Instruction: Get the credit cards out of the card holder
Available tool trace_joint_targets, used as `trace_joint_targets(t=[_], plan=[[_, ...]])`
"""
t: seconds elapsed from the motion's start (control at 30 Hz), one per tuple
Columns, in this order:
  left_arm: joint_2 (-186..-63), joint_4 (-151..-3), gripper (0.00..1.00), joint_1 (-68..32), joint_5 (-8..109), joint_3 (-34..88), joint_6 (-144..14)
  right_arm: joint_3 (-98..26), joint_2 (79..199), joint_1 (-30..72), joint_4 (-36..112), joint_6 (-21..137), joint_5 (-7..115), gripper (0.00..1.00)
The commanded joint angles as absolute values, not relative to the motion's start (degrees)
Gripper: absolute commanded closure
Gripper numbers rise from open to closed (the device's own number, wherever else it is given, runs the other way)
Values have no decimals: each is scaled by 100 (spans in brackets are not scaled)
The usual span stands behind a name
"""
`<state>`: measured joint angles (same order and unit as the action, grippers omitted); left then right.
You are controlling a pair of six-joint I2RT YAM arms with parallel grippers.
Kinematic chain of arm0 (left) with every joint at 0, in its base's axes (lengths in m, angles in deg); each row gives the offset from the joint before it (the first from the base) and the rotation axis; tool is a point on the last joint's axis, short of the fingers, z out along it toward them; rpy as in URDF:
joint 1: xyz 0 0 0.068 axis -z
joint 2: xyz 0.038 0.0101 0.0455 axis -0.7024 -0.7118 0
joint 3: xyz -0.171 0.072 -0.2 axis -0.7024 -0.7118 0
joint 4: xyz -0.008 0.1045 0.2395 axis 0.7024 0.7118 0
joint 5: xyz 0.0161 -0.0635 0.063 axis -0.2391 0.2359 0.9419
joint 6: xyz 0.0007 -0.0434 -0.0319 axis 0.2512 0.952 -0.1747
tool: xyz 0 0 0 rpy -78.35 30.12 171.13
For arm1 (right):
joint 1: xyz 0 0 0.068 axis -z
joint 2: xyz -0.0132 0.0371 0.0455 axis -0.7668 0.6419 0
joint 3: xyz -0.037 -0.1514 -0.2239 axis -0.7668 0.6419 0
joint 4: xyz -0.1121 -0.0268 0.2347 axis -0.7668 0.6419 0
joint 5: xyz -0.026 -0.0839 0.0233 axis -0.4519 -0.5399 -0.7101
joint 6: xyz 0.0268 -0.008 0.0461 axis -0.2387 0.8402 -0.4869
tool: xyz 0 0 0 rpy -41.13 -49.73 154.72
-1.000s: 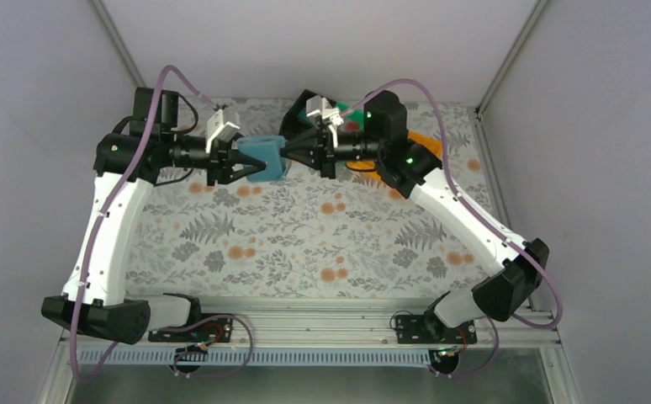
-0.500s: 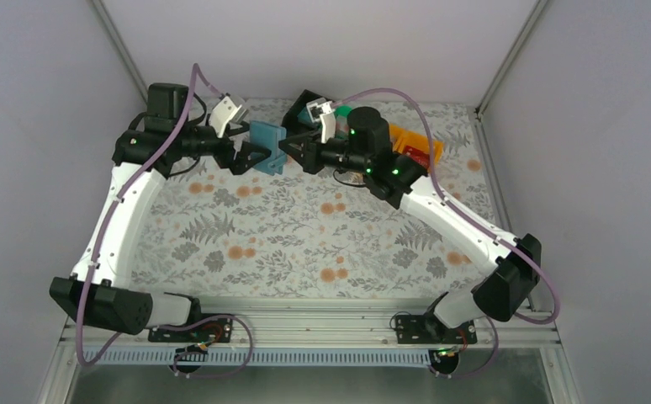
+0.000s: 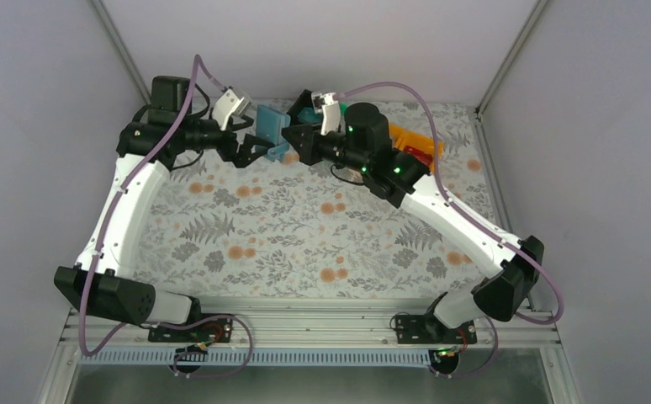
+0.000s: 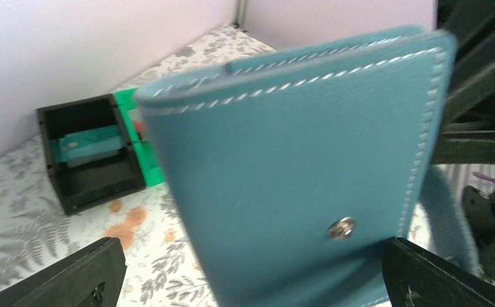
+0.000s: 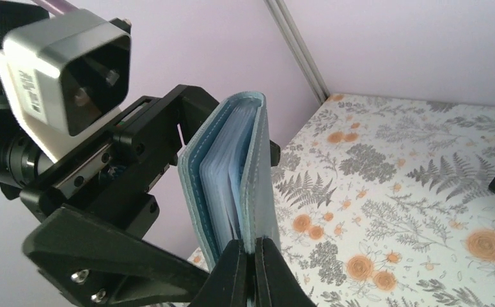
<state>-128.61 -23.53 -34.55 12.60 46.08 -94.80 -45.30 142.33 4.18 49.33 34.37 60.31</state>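
Card holder (image 4: 296, 160) — long axis upright

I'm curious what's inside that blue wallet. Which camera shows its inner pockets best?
Right wrist: the wallet stands edge-on, its pale pockets showing. Left wrist shows only the outer cover and snap; the top view shows it small.

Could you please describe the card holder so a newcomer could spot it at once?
Look above the far end of the floral table. Off the surface and upright, the card holder is pinched by the right gripper's shut jaws. It is a soft blue-teal wallet with white stitching, unlike the rigid black bin beyond it.
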Motion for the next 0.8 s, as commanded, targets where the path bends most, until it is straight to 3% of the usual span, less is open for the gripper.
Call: trace_joint_targets(t=[0.0,0.37,0.6,0.77], plan=[[-12868,-2563,0,-3449,1995,4836,-9178,-5039,14282,332,5181,3580,5660,96],[-13101,-1825,0,-3044,1157,5965,-9736,-5601,14779,410,5352,3750,5538,96],[-13182,-2226,0,-3039,3068,5831,-9388,-5855,14834,428,5412,4010,6038,96],[-13182,-2311,0,-3047,3633,5924,-9356,-5845,14722,440,5410,4217,6448,96]])
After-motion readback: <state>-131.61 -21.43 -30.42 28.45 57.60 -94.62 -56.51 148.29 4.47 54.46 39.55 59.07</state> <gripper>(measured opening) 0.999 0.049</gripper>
